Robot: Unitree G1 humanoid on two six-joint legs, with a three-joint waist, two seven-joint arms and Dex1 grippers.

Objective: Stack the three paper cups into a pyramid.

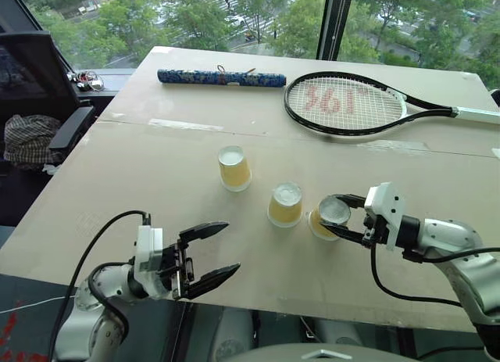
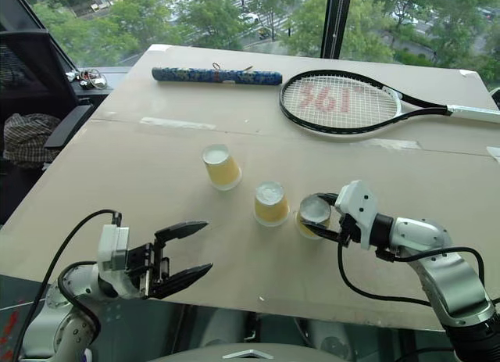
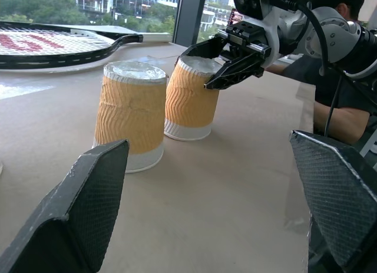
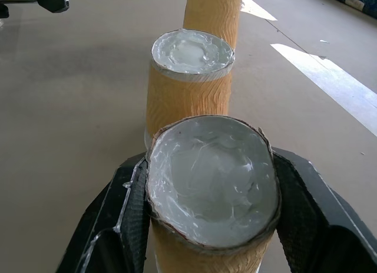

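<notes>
A tennis racket (image 1: pixel 351 104) is laid flat at the upper right of the table (image 1: pixel 156 221). A blue patterned tube (image 1: pixel 222 78) is placed at upper centre, and a black chair (image 1: pixel 47 104) is seen at the left edge.

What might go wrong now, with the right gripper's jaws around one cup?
The right gripper clasps the nearest cup near its top, and its rim still looks round; it may crumple. The middle cup stands very close beside it and may get knocked. The third cup stands apart, so the base is unready.
</notes>
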